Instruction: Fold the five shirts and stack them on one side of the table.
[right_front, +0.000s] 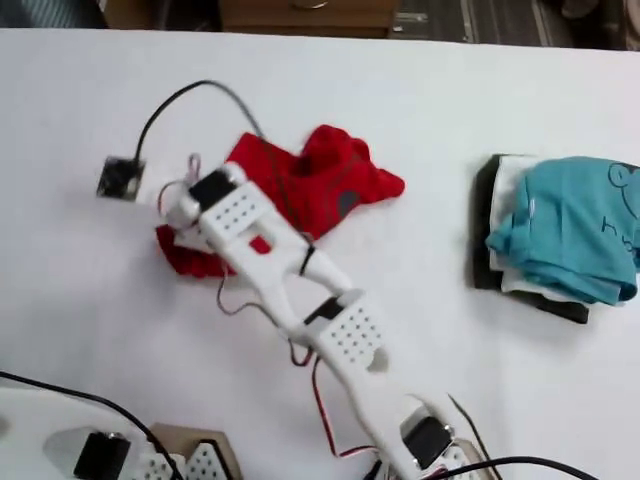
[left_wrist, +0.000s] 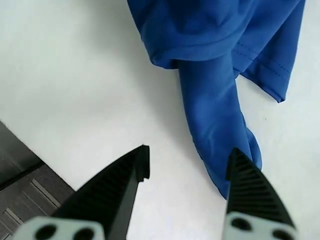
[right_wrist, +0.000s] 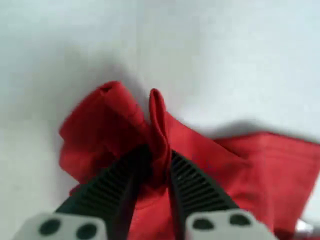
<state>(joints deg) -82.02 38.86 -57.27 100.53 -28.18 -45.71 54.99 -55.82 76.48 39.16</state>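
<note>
A crumpled red shirt (right_front: 325, 175) lies left of the middle of the white table (right_front: 420, 90). My right gripper (right_front: 182, 205) sits at the shirt's left edge, at the end of the white arm coming from the bottom. In the right wrist view this gripper (right_wrist: 159, 170) is shut on a raised fold of the red shirt (right_wrist: 105, 125). At the right edge a teal shirt (right_front: 570, 225) tops a stack of folded shirts. My left gripper (left_wrist: 190, 155) hangs open over a blue shirt (left_wrist: 215, 100), one finger beside the shirt's narrow end.
A small black square part (right_front: 120, 178) with a black cable lies left of the red shirt. Red wires trail along the arm. The table's edge and dark floor (left_wrist: 20, 190) show near the left gripper. An arm base (right_front: 100, 455) stands at the bottom left.
</note>
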